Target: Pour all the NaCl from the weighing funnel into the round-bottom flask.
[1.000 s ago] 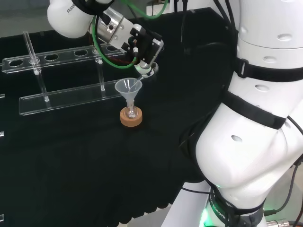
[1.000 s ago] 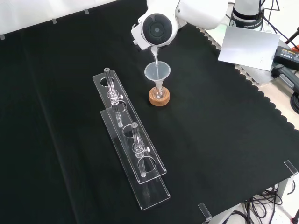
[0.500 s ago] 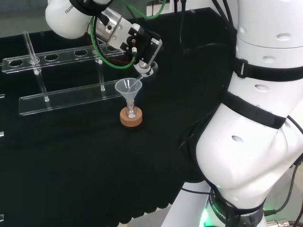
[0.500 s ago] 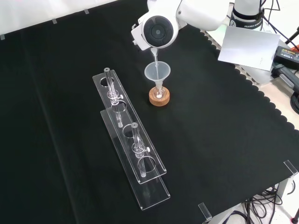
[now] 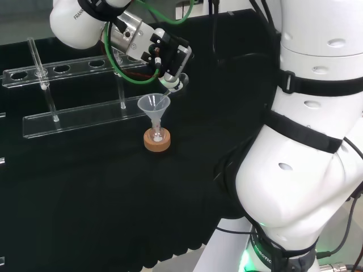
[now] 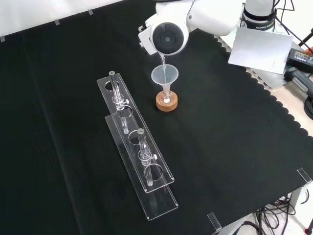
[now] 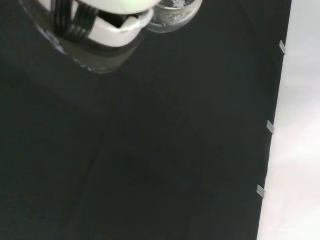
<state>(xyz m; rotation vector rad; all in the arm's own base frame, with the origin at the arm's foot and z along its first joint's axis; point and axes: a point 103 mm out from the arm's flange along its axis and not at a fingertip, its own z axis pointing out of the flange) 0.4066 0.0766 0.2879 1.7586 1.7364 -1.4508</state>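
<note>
The hand [image 5: 169, 56] has held still over the clear funnel over the last second, its fingers curled round the weighing funnel [image 5: 166, 92], which it tilts so the spout dips into the clear funnel [image 5: 153, 106]. That funnel sits in the small flask [image 5: 157, 136] on its cork ring [image 5: 157, 143]. White grains show in the flask, so the pour looks under way or nearly done. The black cloth [image 6: 234, 127] is otherwise bare apart from the clear rack [image 6: 139, 156] to the left in the front view.
</note>
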